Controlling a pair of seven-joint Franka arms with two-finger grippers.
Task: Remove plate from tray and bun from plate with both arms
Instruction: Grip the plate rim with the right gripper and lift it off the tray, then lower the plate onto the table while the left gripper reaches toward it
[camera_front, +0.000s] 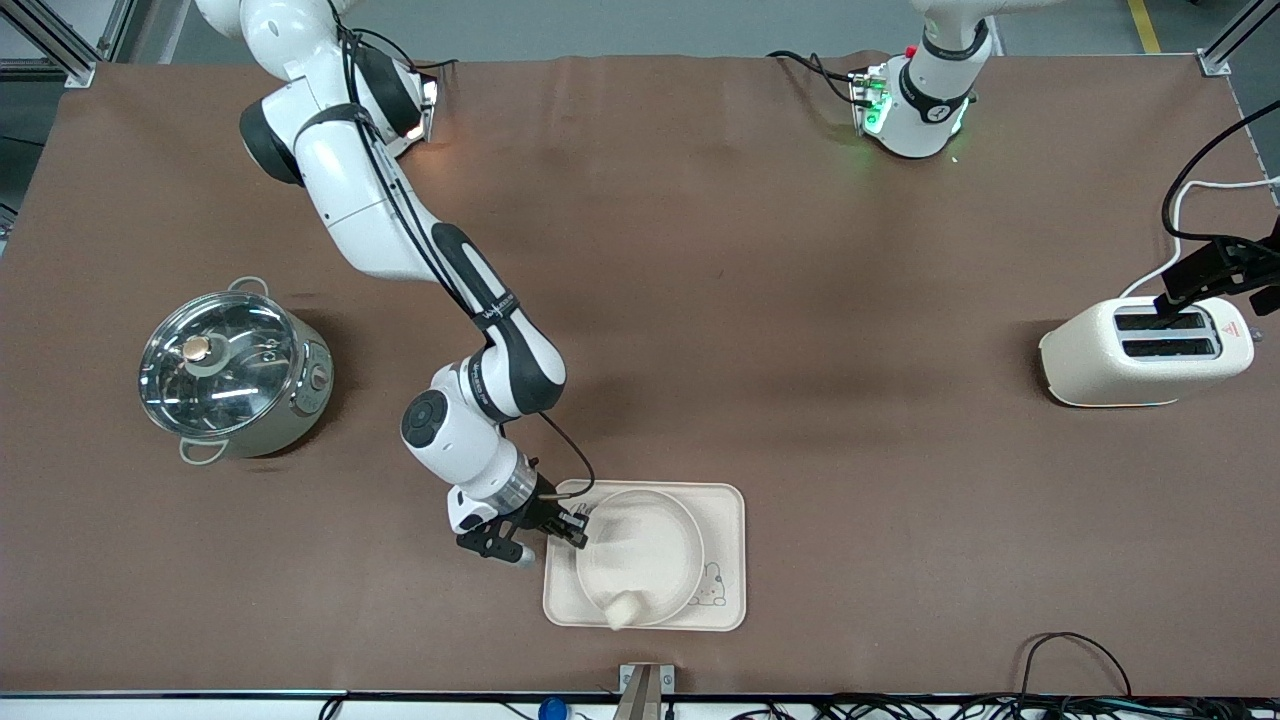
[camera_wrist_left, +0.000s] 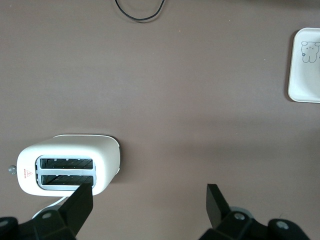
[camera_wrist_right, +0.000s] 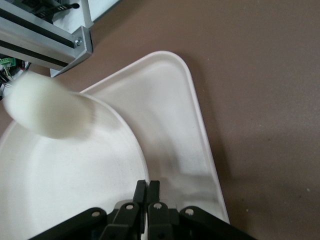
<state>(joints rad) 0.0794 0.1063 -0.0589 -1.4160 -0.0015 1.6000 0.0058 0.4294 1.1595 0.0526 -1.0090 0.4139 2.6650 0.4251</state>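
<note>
The round cream plate (camera_front: 645, 555) sits on the rectangular cream tray (camera_front: 725, 520) with the rabbit drawing, near the table's front edge. My right gripper (camera_front: 578, 530) is shut on the plate's rim at the side toward the right arm's end. In the right wrist view its closed fingertips (camera_wrist_right: 147, 186) pinch the rim of the plate (camera_wrist_right: 75, 175). The bun (camera_front: 622, 610) lies at the plate's rim nearest the front camera; it shows blurred in the right wrist view (camera_wrist_right: 47, 110). My left gripper (camera_front: 1205, 275) hangs open and empty over the toaster; it also shows in the left wrist view (camera_wrist_left: 150, 192).
A white toaster (camera_front: 1140, 365) stands at the left arm's end of the table and shows in the left wrist view (camera_wrist_left: 70, 165). A steel pot with a glass lid (camera_front: 235, 375) stands at the right arm's end. Cables lie along the front edge.
</note>
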